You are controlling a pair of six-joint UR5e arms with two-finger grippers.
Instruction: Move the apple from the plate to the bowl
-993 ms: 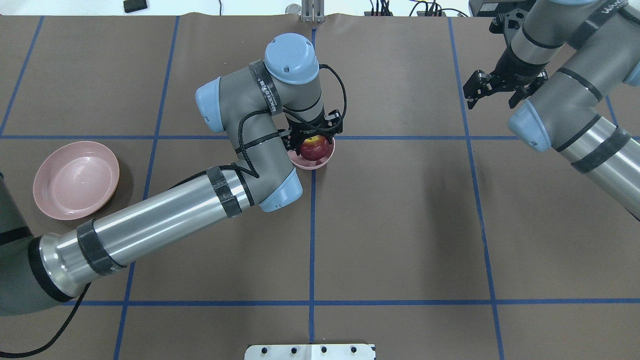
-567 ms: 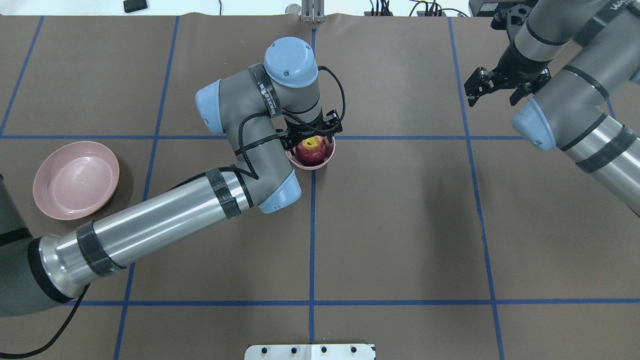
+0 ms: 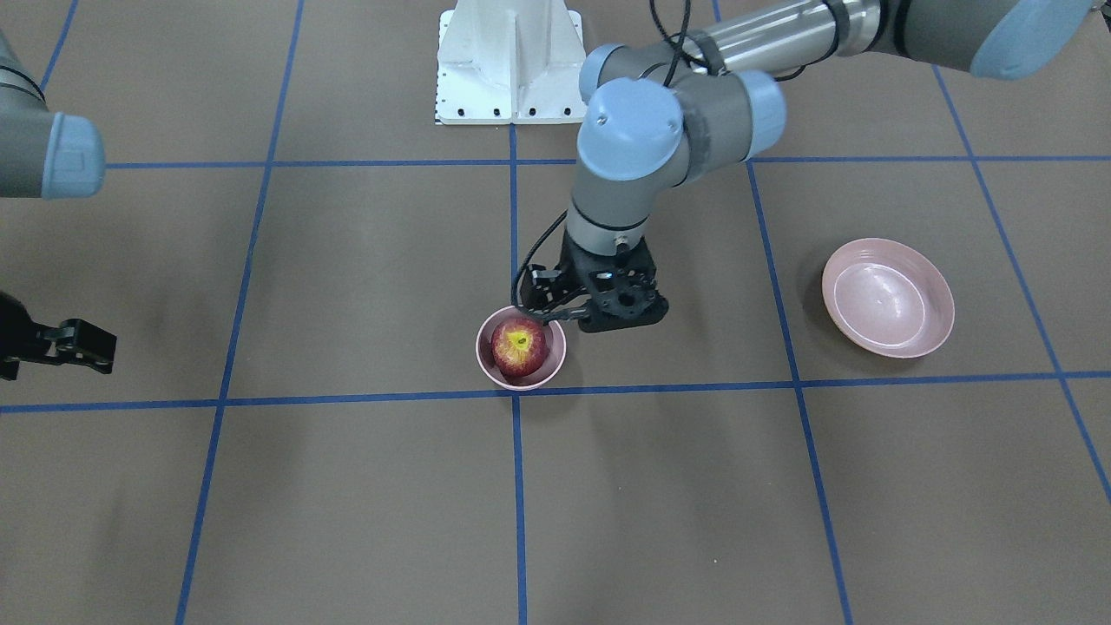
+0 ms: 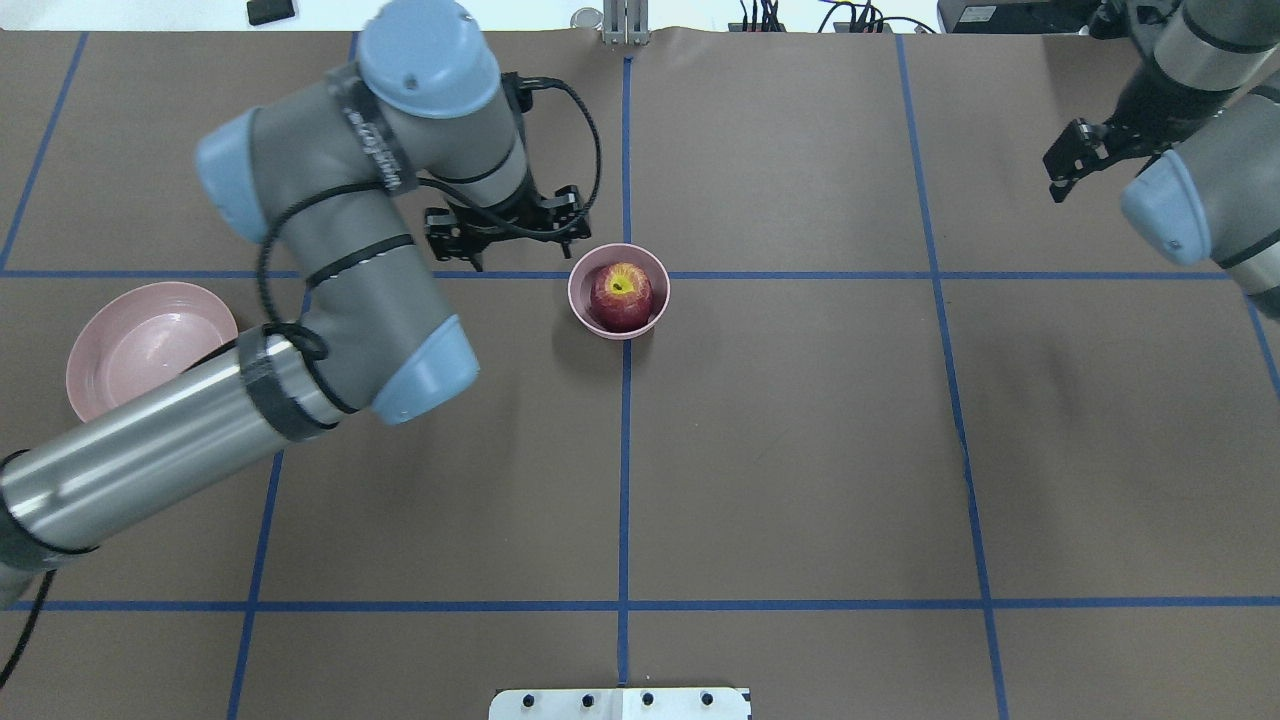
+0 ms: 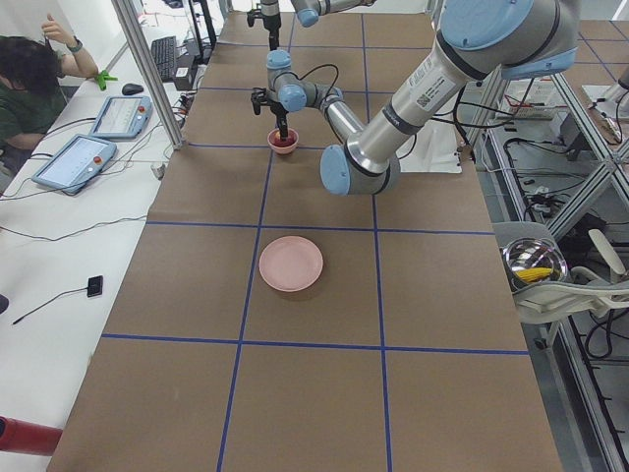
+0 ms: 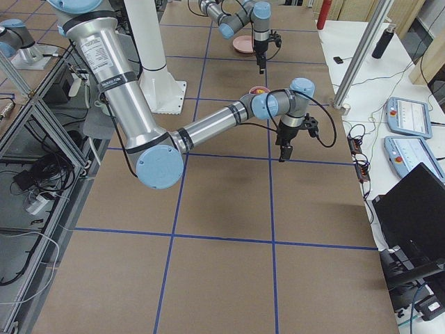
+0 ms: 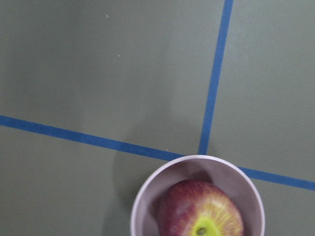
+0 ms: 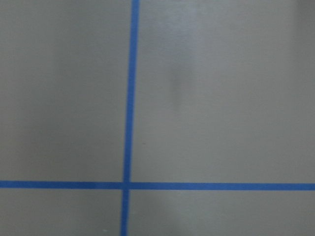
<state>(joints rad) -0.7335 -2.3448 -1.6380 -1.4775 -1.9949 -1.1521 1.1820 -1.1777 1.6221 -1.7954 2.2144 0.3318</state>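
Note:
The dark-red apple (image 4: 620, 295) with its yellow stem patch up sits inside the small deep pink bowl (image 4: 580, 300) at the table's middle. It also shows in the front view (image 3: 519, 347) and in the left wrist view (image 7: 199, 211). My left gripper (image 4: 505, 240) is open and empty, just left of the bowl and apart from it; it also shows in the front view (image 3: 597, 314). The shallow pink plate (image 4: 140, 345) lies empty at the far left, partly behind my left arm. My right gripper (image 4: 1068, 165) hangs open and empty at the far right.
Brown paper with blue tape lines covers the table (image 4: 800, 450). A white base plate (image 4: 620, 703) sits at the near edge. My left forearm (image 4: 150, 460) stretches over the table's left part. Cables and a small black device (image 4: 271, 11) lie beyond the far edge.
My left gripper has let go of the apple and pulled away to the left, off the bowl. The apple stays in the bowl. My right arm has drawn back to the right.

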